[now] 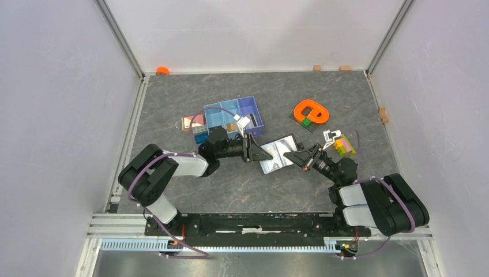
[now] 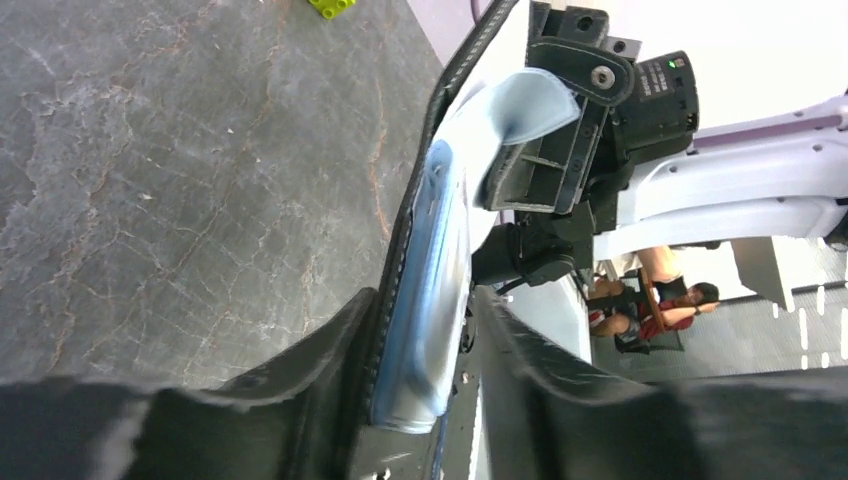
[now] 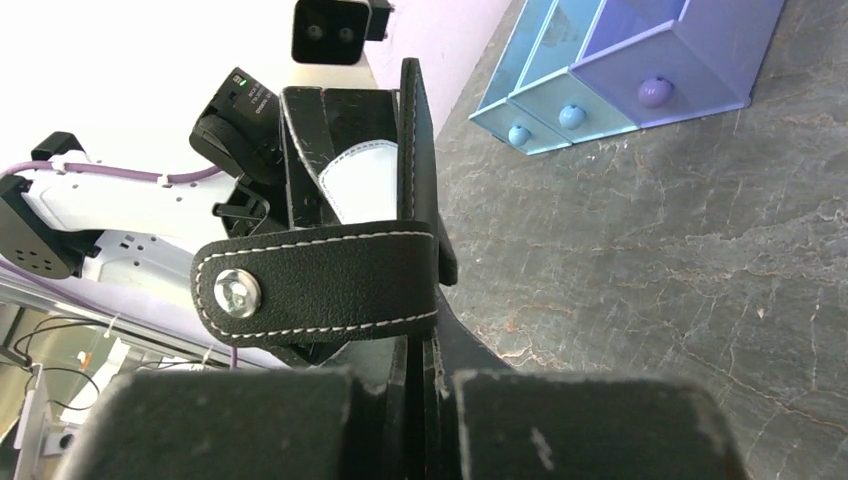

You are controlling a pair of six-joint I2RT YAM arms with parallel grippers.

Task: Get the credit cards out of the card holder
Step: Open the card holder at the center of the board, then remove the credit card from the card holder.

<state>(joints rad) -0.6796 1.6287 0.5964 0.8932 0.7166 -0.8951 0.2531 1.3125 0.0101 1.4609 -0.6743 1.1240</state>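
Observation:
The card holder [image 1: 278, 154] is open, its shiny silvery sleeves facing up, and it is held between my two grippers above the table's middle. My left gripper [image 1: 255, 151] is closing on its left edge; in the left wrist view the fingers [image 2: 330, 350] straddle the black cover and the pale blue-silver sleeve [image 2: 432, 260]. My right gripper [image 1: 300, 157] is shut on its right edge; in the right wrist view the black layers [image 3: 425, 330] sit between the pads, with the stitched closing tab [image 3: 320, 282] hanging across. I cannot tell any credit card apart from the sleeves.
The blue three-compartment tray [image 1: 254, 109] stands just behind the left gripper, with small items in it and a flat pale card-like piece [image 1: 192, 122] at its left. An orange ring-shaped object [image 1: 311, 111] and coloured blocks [image 1: 345, 145] lie at the right.

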